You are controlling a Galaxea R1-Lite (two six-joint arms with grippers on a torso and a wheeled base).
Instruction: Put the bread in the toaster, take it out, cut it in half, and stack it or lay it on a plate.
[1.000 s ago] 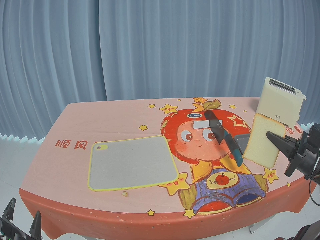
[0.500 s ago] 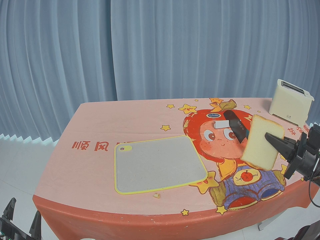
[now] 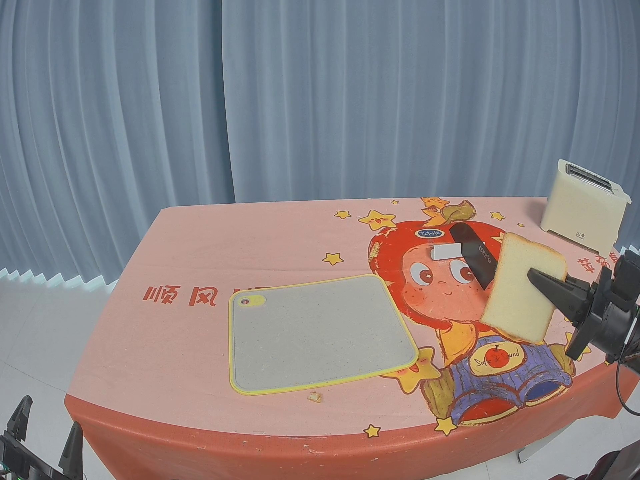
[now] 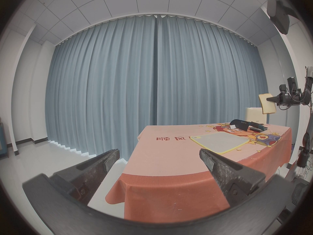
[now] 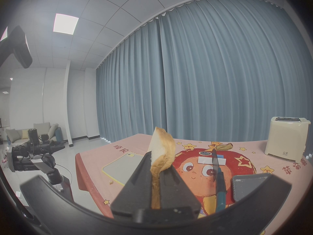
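Observation:
My right gripper (image 3: 543, 280) is shut on a slice of white bread (image 3: 522, 287), held upright on edge above the table's right part, left of and nearer than the cream toaster (image 3: 585, 207). In the right wrist view the bread (image 5: 162, 150) stands pinched between the gripper (image 5: 156, 167) fingers. A knife with a dark blade (image 3: 475, 251) lies behind the bread; its blue handle (image 5: 220, 193) shows beside a dark grey plate (image 5: 249, 185). The grey cutting board (image 3: 319, 331) with a yellow rim lies at the table's middle. My left gripper (image 3: 43, 435) is open, low and off the table's near left corner.
The table (image 3: 200, 248) wears a pink cloth with a cartoon print. A small crumb (image 3: 315, 397) lies just in front of the cutting board. A white label (image 3: 445, 251) sits by the knife blade. Blue curtains hang behind the table.
The head camera has swung, so the whole picture shifted right. Against the table, the right gripper with the bread now stands farther from the toaster. The left gripper has also moved a little to the left.

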